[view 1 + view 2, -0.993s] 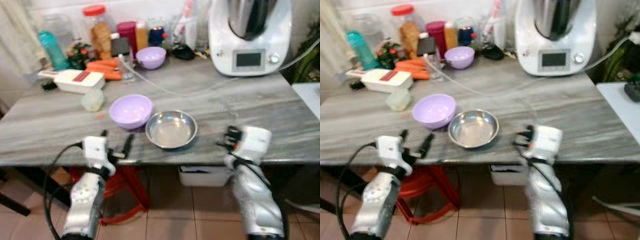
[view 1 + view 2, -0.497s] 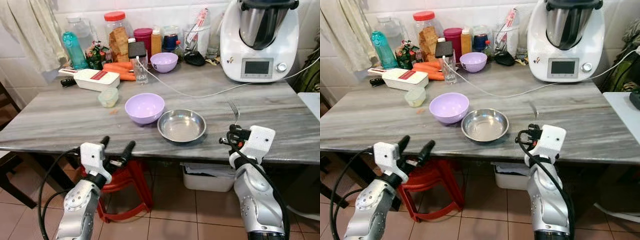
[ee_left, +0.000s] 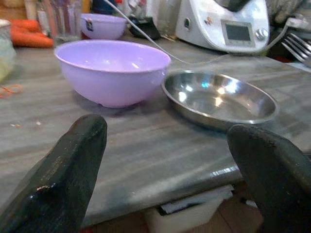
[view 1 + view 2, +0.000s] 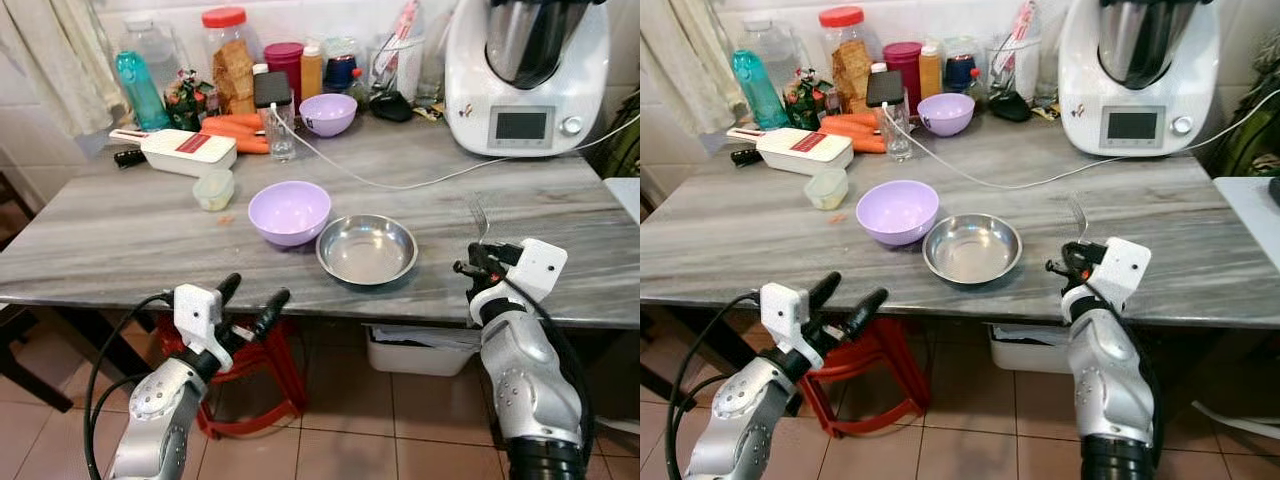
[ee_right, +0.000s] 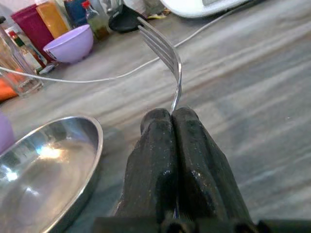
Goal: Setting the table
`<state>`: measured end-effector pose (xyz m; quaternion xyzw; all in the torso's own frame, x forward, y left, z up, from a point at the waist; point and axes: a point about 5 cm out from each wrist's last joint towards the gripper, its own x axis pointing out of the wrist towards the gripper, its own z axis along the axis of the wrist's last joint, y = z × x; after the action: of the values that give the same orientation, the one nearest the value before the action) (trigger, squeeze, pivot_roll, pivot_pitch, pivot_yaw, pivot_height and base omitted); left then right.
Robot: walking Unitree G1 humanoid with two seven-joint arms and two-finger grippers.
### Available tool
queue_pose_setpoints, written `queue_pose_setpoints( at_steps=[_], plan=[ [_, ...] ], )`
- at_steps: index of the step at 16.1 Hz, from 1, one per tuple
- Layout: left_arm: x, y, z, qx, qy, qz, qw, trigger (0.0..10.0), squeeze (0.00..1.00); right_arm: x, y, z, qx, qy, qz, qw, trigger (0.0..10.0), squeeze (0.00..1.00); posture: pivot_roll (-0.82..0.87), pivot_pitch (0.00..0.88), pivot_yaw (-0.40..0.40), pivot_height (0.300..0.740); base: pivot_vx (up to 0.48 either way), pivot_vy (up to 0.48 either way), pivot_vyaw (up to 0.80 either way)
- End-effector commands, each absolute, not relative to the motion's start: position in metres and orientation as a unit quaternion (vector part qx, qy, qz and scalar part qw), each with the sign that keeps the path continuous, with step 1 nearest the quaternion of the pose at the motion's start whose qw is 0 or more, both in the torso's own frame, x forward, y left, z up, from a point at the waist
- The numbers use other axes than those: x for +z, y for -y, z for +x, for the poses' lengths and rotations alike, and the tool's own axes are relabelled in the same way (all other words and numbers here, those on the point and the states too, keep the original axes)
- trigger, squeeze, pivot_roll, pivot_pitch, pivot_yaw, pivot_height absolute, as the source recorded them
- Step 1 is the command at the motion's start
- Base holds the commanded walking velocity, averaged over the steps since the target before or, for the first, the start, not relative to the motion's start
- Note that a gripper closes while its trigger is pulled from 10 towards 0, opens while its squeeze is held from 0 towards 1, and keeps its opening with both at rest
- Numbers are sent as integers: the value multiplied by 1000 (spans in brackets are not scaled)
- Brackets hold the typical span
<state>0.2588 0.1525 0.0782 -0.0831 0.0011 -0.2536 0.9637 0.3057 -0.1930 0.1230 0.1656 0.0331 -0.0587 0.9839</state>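
Now the fork (image 5: 167, 53) is clamped in the right gripper (image 5: 172, 116), over the table to the right of the steel bowl (image 4: 366, 249); placement beside it looks imminent, while the left gripper (image 4: 254, 305) is held apart.

Right tool (image 4: 468, 268) grips a fork (image 4: 479, 214) roughly level at the desk's (image 4: 110, 240) front edge, beside a steel bowl (image 4: 366, 249)

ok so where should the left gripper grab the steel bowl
By the near rim of the steel bowl, coming from the table edge with one finger inside and one outside. It sits upright, shallow and wide, too wide to span. The left gripper is open; the lilac bowl crowds the steel bowl's left side.
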Motion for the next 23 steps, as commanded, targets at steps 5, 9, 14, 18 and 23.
queue_pose_setpoints(
  at_steps=[5, 9, 14, 18, 23],
  plan=[
    [83, -154, 258, -269, -4, -71, 960, 10000, 0, 122, 198, 316, -19, -60, 267, 962, 10000, 0, -120, 0, 116, 740, 0, 0, 0],
    [86, -156, 260, -273, -4, -64, 960, 10000, 0, 119, 212, 322, -4, -83, 269, 959, 10000, 0, -111, 0, 130, 740, 0, 0, 0],
    [88, -155, 260, -276, -3, -63, 959, 10000, 0, 119, 216, 333, -2, -100, 244, 964, 10000, 0, -102, 0, 139, 740, 0, 0, 0],
    [89, -156, 257, -283, -8, -58, 957, 10000, 0, 121, 213, 343, 20, -124, 241, 962, 10000, 0, -97, 0, 148, 740, 0, 0, 0],
    [92, -156, 252, -301, -8, -61, 952, 10000, 0, 120, 216, 353, 28, -144, 247, 958, 10000, 0, -82, 0, 155, 740, 0, 0, 0]
  ],
)
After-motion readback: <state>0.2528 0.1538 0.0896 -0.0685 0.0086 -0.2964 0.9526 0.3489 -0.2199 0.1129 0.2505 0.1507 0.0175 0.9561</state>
